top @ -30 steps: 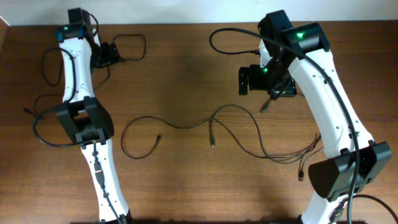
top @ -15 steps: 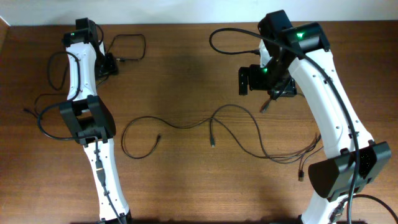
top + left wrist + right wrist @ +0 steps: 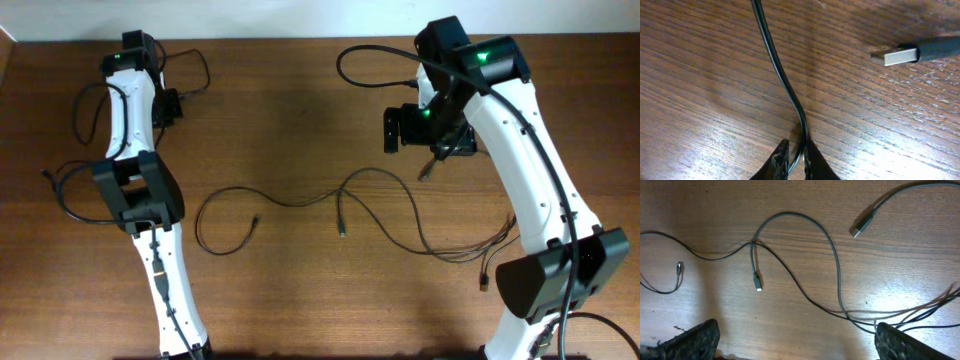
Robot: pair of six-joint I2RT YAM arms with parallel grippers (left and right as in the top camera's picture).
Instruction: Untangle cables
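The left tool (image 3: pixel 797 162) is clenched on a thin black cord (image 3: pixel 771 50), its two dark fingertips pinching the strand just above the brown wooden worktop (image 3: pixel 700 100). From the pinch the cord curves up and away across the wood. A USB plug (image 3: pixel 900 54) with a metal tip lies apart from the cord, at the upper right of the left wrist view. This arm reaches to the left part of the worktop. The right tool (image 3: pixel 800 341) hangs released, fingers spread wide with nothing between them, above the other cables (image 3: pixel 839 280). These lie loose in long loops across the middle of the worktop, several strands crossing near the right arm's base.
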